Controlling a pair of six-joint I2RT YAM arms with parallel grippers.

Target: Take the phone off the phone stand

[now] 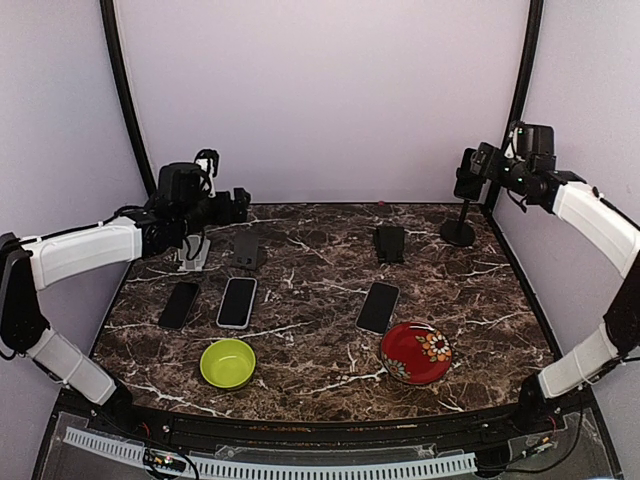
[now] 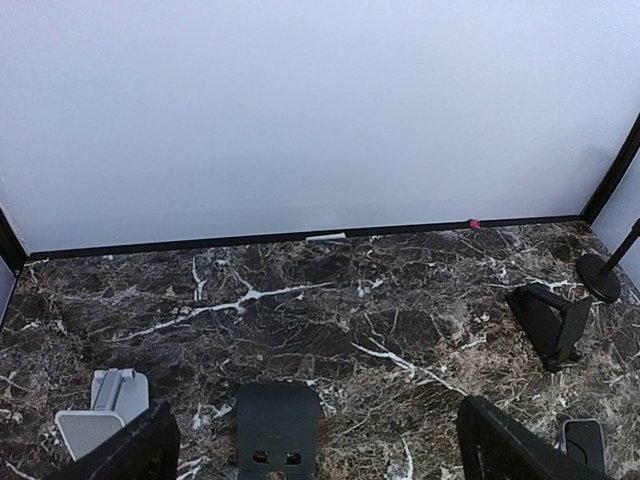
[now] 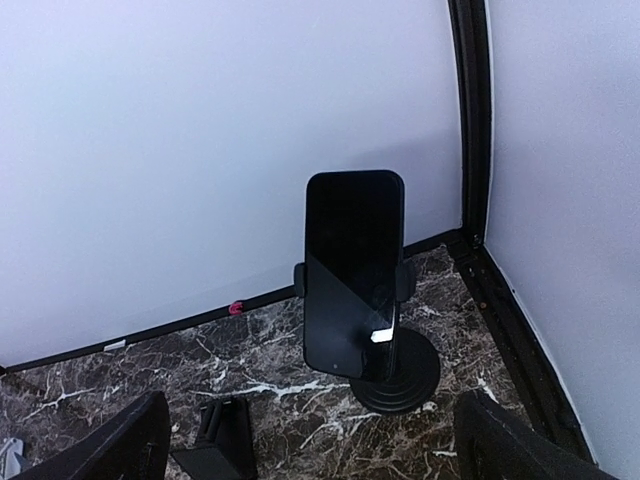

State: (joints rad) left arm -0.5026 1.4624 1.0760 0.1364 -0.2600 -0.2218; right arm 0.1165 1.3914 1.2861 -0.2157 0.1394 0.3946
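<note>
A black phone [image 3: 353,270] stands upright, clamped in a black phone stand with a round base [image 3: 405,378], in the back right corner of the marble table. In the top view the stand's base [image 1: 458,233] carries a thin pole up to the phone [image 1: 467,187]. My right gripper [image 3: 320,455] is open and faces the phone from a short way off, touching nothing; from above it [image 1: 478,165] hovers level with the phone's top. My left gripper [image 2: 318,455] is open and empty over the back left of the table, seen from above at its fingertips [image 1: 238,205].
Three phones lie flat mid-table: two at the left [image 1: 180,303] [image 1: 237,301], one at centre [image 1: 378,306]. A green bowl [image 1: 228,362] and a red patterned bowl [image 1: 416,352] sit nearer me. Small black stands [image 1: 247,250] [image 1: 390,243] and a grey stand [image 1: 195,255] line the back.
</note>
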